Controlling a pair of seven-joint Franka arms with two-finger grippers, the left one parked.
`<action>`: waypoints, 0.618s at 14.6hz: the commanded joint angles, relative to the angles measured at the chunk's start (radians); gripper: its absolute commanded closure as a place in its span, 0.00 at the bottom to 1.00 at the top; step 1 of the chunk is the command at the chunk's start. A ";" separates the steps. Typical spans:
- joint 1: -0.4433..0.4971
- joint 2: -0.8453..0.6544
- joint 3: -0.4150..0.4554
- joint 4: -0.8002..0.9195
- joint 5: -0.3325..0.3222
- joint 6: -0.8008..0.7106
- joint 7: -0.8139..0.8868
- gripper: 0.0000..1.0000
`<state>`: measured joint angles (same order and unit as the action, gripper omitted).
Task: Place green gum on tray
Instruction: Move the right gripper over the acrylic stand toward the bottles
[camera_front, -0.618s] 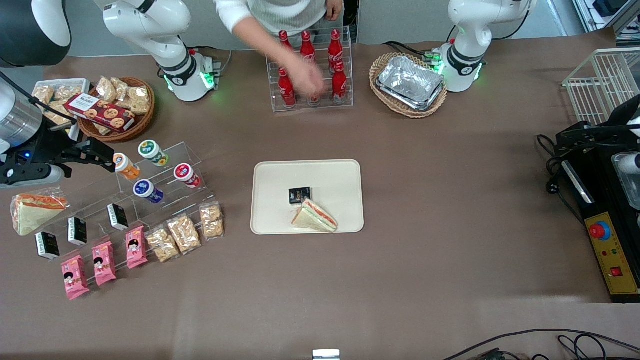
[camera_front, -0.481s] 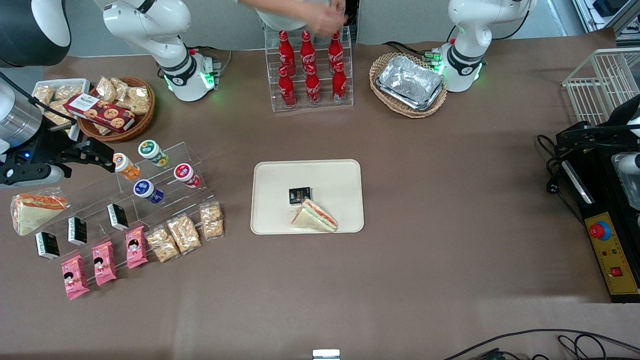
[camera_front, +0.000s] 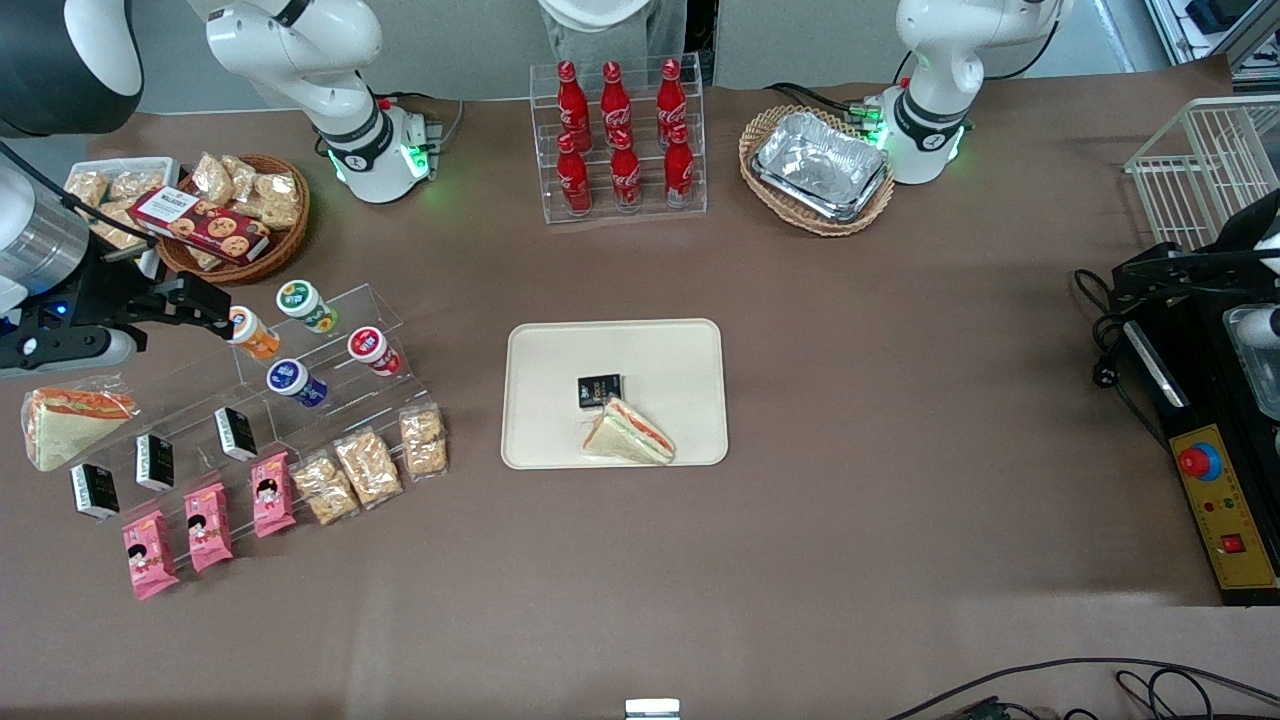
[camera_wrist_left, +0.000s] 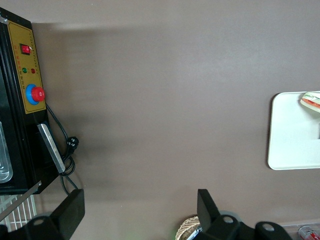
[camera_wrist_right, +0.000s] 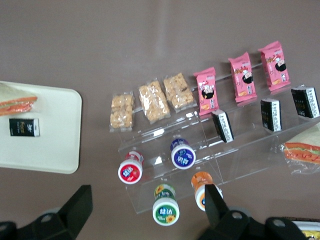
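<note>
Brown counter (camera_front: 850, 300): gum (camera_front: 306, 305) is seen on the acrylic rack's top step, far from tray (camera_front: 540, 350). Pincer (camera_front: 215, 310) is spread, empty, high above the rack. Light, rigid, slick; best gripped across its body.

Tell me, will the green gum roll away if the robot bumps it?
Probably. The green gum is a round canister lying tilted on the clear stepped stand, so a nudge could roll it. It looks small and likely light. The gripper hovers high above the canisters.
</note>
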<state>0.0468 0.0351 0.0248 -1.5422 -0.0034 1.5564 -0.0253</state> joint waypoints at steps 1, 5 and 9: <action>0.001 -0.017 0.000 -0.013 0.020 -0.048 -0.027 0.00; 0.002 -0.206 0.000 -0.262 0.020 0.057 -0.053 0.00; 0.004 -0.403 0.000 -0.530 0.020 0.192 -0.076 0.00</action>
<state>0.0478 -0.1878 0.0285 -1.8398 -0.0034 1.6444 -0.0797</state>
